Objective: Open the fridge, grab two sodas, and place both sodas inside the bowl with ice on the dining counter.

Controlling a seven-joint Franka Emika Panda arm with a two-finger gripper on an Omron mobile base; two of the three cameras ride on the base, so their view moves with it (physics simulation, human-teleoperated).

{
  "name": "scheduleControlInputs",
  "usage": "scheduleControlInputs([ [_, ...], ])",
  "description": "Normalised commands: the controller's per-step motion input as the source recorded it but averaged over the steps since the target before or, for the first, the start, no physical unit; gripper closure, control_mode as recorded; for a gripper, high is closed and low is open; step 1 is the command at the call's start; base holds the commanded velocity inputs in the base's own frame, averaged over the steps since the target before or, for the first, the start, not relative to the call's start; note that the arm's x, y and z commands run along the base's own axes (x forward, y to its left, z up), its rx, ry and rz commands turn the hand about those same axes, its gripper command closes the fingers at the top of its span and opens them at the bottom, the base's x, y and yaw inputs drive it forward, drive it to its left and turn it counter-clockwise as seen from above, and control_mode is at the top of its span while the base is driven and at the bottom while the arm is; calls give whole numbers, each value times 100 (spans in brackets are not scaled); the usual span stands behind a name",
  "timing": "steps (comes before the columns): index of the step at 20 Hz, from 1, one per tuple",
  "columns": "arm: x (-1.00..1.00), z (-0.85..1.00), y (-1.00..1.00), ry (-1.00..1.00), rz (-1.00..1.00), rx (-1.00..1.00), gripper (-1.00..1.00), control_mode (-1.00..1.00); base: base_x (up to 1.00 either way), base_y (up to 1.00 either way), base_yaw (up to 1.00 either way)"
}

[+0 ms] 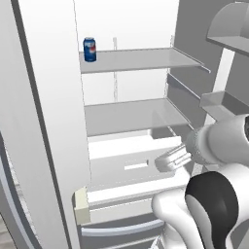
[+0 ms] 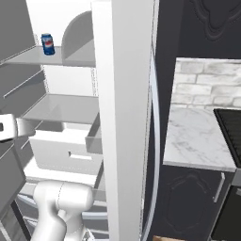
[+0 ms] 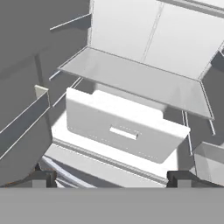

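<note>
The fridge [image 1: 136,116] stands open, with white walls and glass shelves. One soda, a blue can [image 1: 89,49] with a pale top, stands upright at the left end of the upper shelf [image 1: 141,59]; the right base view has this soda [image 2: 47,44] at its upper left. My gripper [image 1: 164,163] hovers low inside the fridge, well below the can and in front of the white crisper drawer [image 3: 124,131]. Its jaws stand wide open with nothing between them [image 3: 111,178]. The bowl with ice and the dining counter are out of view.
The open left door [image 1: 44,126] rises close on the left, and the right door's bins [image 1: 228,104] jut in above the arm. The right door's edge [image 2: 122,117] splits the right base view. Beyond it lie a marble worktop [image 2: 197,136], dark cabinets and a stove [image 2: 230,132].
</note>
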Motion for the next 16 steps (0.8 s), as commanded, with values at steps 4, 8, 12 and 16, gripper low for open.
scheduleControlInputs([
  [4, 49, 51, 18, -21, 10, 14, -100, -100, 0, 0, 0],
  [8, 60, 60, 33, -20, 3, 8, -100, -100, 0, 0, 0],
  [12, 53, 56, 37, -14, 0, 0, -100, -100, 0, 0, 0],
  [16, 36, 55, 11, -8, 0, 0, -100, -100, 0, 0, 0],
])
